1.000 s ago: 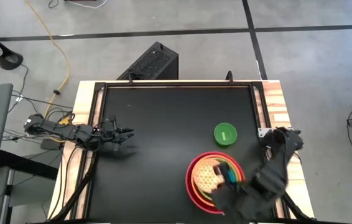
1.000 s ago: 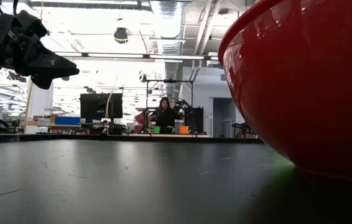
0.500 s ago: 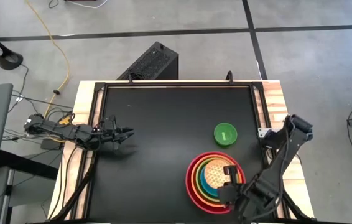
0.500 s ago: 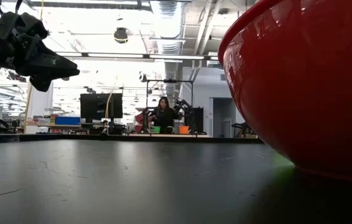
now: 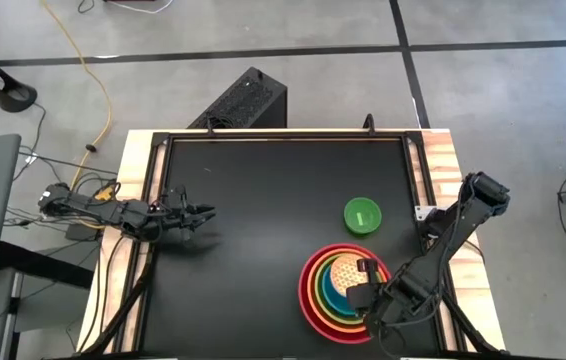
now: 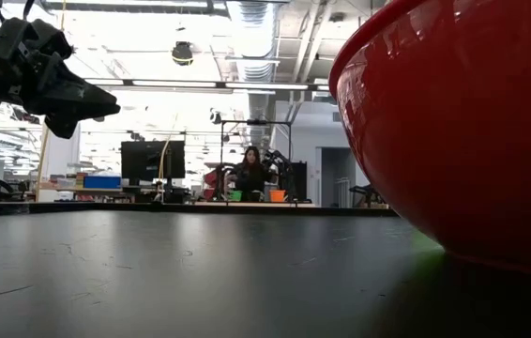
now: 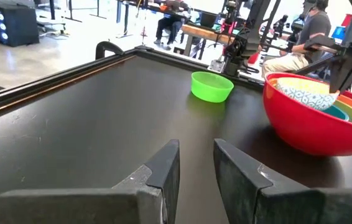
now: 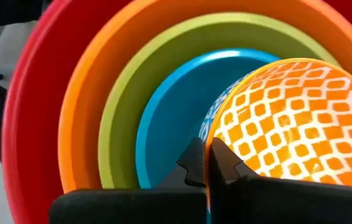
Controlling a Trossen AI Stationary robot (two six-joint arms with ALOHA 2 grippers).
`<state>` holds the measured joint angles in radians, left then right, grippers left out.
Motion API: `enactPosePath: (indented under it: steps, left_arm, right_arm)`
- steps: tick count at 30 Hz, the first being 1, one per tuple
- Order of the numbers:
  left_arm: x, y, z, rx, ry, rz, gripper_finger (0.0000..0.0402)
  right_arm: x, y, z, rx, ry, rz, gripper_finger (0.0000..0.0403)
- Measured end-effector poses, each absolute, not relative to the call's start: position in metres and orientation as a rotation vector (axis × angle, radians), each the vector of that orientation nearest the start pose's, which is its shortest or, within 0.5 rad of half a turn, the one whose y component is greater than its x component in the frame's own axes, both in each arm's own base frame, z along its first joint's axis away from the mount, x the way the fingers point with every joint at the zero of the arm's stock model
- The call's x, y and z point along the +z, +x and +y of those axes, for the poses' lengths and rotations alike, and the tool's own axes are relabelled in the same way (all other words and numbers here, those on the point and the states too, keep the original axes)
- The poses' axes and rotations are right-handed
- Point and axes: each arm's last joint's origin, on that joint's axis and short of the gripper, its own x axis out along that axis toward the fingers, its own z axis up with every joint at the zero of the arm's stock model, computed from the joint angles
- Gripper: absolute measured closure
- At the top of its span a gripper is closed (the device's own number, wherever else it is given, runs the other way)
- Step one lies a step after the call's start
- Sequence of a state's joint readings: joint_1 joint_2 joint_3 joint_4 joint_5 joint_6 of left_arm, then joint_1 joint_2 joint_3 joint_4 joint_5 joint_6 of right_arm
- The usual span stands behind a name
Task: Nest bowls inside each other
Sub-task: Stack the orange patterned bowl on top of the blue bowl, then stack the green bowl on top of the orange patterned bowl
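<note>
**Right gripper clamped on yellow bowl rim inside stack; small green bowl stands apart**

Nested stack: in the high view, the red bowl sits at the lower right of the table. Inside it, in order, lie the orange bowl, the lime bowl and the blue bowl. The yellow bowl, patterned with a white lattice, is innermost and appears tilted, its rim raised on one side.

Right gripper: over the stack, right of its centre in the high view. The wrist view shows its fingers pinched together on the rim of the yellow bowl.

Small green bowl: upright on the table, above the stack in the high view, near it but not touching.

Left gripper: at the left edge of the table, mid-frame in the high view, held above the surface and well apart from all bowls. Its fingers stand slightly parted with nothing between them.

Low view: the red bowl fills the right of the frame; a seated person shows in the room far behind the table.
</note>
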<state>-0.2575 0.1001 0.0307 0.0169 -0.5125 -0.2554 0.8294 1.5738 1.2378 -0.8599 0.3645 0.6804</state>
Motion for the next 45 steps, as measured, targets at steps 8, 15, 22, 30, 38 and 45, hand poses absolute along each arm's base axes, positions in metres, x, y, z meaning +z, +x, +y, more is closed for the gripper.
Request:
enactPosePath:
  steps: [8,15,22,30,38,45]
  left_arm:
    - [0.168,0.099,-0.011,0.260,-0.234,0.016,0.0315]
    - [0.168,0.099,-0.011,0.259,-0.234,0.016,0.0315]
    - [0.168,0.099,-0.011,0.259,-0.234,0.016,0.0315]
    - [0.168,0.099,-0.011,0.258,-0.234,0.017,0.0315]
    - [0.168,0.099,-0.011,0.257,-0.234,0.017,0.0315]
    - [0.168,0.099,-0.011,0.257,-0.234,0.017,0.0315]
  right_arm:
    - [0.247,0.219,0.220,0.061,-0.028,1.020,0.0403]
    - [0.232,0.225,0.223,0.035,-0.053,1.059,0.0403]
    - [0.226,0.230,0.219,-0.034,0.025,1.091,0.0363]
    - [0.228,0.231,0.216,-0.082,0.106,1.093,0.0301]
    - [0.252,0.238,0.216,-0.014,0.192,1.172,0.0235]
    - [0.306,0.248,0.204,0.002,0.126,1.140,0.0211]
